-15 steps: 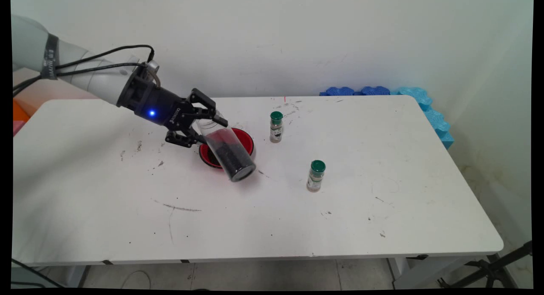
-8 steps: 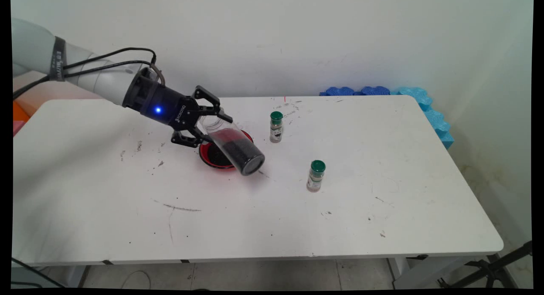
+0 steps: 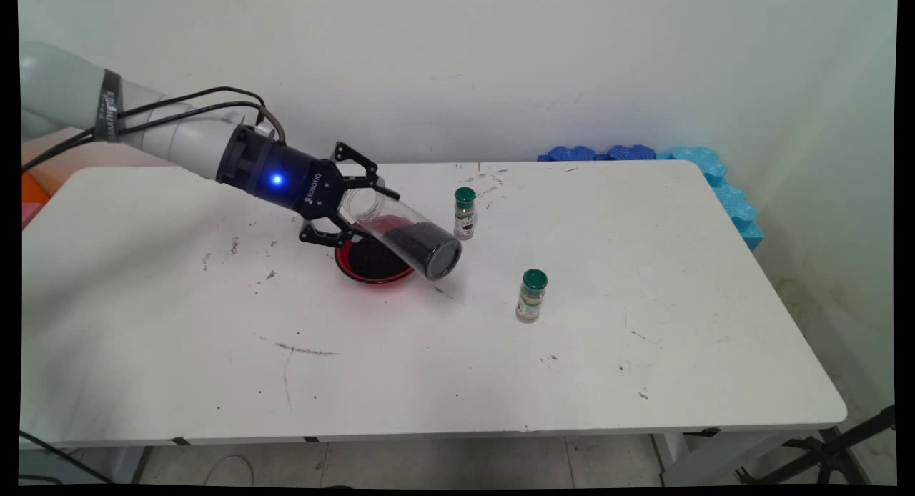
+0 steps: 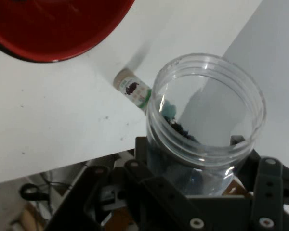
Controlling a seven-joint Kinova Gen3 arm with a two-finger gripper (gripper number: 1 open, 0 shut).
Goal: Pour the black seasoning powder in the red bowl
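Note:
My gripper (image 3: 355,209) is shut on a clear plastic jar (image 3: 409,239) near its open mouth. The jar lies tilted above the table, mouth to the upper left and base low to the right. Dark granules fill its base end. Under it sits a red bowl (image 3: 372,266), partly covered by the jar and its shadow. In the hand view I look into the jar's mouth (image 4: 207,120), with a few dark grains on its inner wall. That view also holds the gripper (image 4: 202,161), the red bowl (image 4: 53,29) at the top left and a spice bottle (image 4: 132,90).
Two small spice bottles with green caps stand on the white table (image 3: 214,324): one (image 3: 465,214) just right of the jar, the other (image 3: 531,296) nearer the front. Blue foam pieces (image 3: 722,181) lie along the far right corner.
The hand has moved a little right and has turned. The jar's base has swung up and to the right, so the jar lies flatter now.

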